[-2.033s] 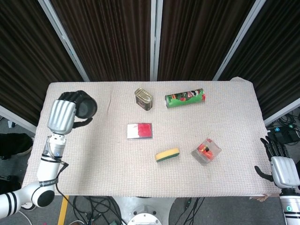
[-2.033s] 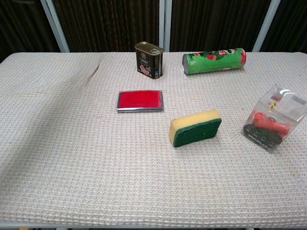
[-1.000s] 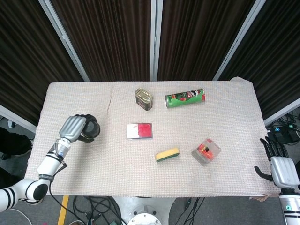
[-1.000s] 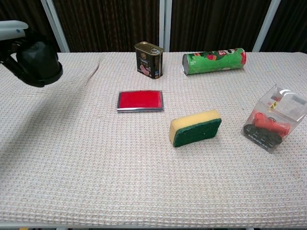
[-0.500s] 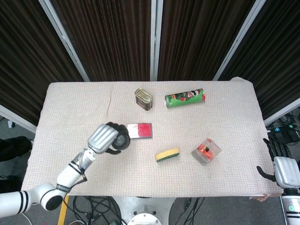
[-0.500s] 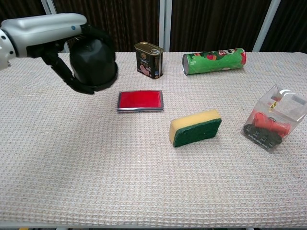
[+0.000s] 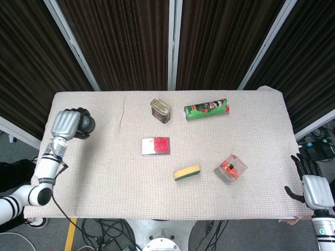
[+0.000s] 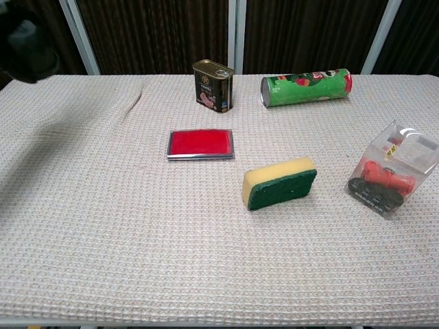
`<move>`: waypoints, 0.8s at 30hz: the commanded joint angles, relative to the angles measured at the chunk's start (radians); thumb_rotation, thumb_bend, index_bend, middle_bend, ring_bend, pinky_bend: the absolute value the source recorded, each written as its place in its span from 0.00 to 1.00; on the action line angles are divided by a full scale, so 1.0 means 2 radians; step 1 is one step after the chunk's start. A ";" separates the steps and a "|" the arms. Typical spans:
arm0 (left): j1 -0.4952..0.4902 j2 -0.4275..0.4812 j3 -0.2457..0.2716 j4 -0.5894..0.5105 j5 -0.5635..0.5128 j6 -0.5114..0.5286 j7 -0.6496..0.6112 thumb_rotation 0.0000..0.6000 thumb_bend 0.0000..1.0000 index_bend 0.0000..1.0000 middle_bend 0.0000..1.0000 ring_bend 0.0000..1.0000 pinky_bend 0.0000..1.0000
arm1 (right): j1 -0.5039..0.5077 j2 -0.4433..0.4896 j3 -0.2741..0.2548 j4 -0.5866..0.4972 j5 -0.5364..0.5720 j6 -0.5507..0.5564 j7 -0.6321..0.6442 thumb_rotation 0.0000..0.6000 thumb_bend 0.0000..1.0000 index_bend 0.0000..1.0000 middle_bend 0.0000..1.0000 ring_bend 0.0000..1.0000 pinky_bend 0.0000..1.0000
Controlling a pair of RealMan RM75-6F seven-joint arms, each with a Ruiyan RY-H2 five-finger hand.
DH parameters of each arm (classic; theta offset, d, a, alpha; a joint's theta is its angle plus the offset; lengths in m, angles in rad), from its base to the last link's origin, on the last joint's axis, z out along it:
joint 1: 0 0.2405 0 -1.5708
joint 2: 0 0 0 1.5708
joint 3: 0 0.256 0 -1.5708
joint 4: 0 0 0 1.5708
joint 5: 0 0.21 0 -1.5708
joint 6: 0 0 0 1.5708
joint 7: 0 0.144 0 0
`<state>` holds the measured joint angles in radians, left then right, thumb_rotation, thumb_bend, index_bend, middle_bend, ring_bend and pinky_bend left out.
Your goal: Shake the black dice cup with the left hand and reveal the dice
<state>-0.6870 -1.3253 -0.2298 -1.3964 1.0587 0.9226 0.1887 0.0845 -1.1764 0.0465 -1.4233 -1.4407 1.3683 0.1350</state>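
Note:
My left hand [image 7: 66,124] grips the black dice cup [image 7: 84,124] above the left edge of the table [image 7: 104,178]. The chest view shows the cup [image 8: 26,48] only as a dark blur in the top left corner. No dice show in either view. My right hand [image 7: 313,188] hangs open past the table's right front corner, holding nothing.
A red flat tin [image 7: 156,146] lies mid-table, with a yellow-green sponge [image 7: 187,172] and a clear packet of red parts [image 7: 230,168] to its right. A small can [image 7: 160,110] and a green tube [image 7: 206,109] lie at the back.
My left hand has swung the cup from beside the red tin back to the table's left edge, after earlier swinging right. The right hand has stayed put.

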 commanded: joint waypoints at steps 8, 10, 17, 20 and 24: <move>0.004 -0.019 0.007 -0.164 0.062 0.039 0.047 1.00 0.24 0.58 0.60 0.38 0.36 | 0.000 0.002 0.003 0.001 0.011 -0.009 0.003 1.00 0.15 0.00 0.00 0.00 0.00; -0.005 -0.024 -0.011 -0.087 -0.010 0.021 0.055 1.00 0.24 0.58 0.60 0.38 0.36 | 0.001 0.000 0.002 0.003 0.012 -0.013 0.001 1.00 0.15 0.00 0.00 0.00 0.00; -0.015 -0.053 -0.019 0.034 -0.070 0.004 0.050 1.00 0.24 0.58 0.60 0.38 0.36 | 0.001 -0.001 0.003 0.004 0.014 -0.012 0.002 1.00 0.15 0.00 0.00 0.00 0.00; -0.010 -0.039 -0.005 -0.037 -0.022 0.014 0.041 1.00 0.24 0.58 0.60 0.38 0.36 | 0.001 -0.001 0.004 0.006 0.016 -0.015 0.003 1.00 0.15 0.00 0.00 0.00 0.00; -0.001 -0.020 0.027 -0.165 0.033 0.012 0.028 1.00 0.24 0.58 0.61 0.38 0.36 | 0.003 -0.004 0.001 0.009 0.012 -0.019 0.003 1.00 0.15 0.00 0.00 0.00 0.00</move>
<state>-0.6975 -1.3808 -0.2233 -1.3452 1.0717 0.9485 0.2628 0.0895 -1.1838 0.0480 -1.4064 -1.4160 1.3314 0.1414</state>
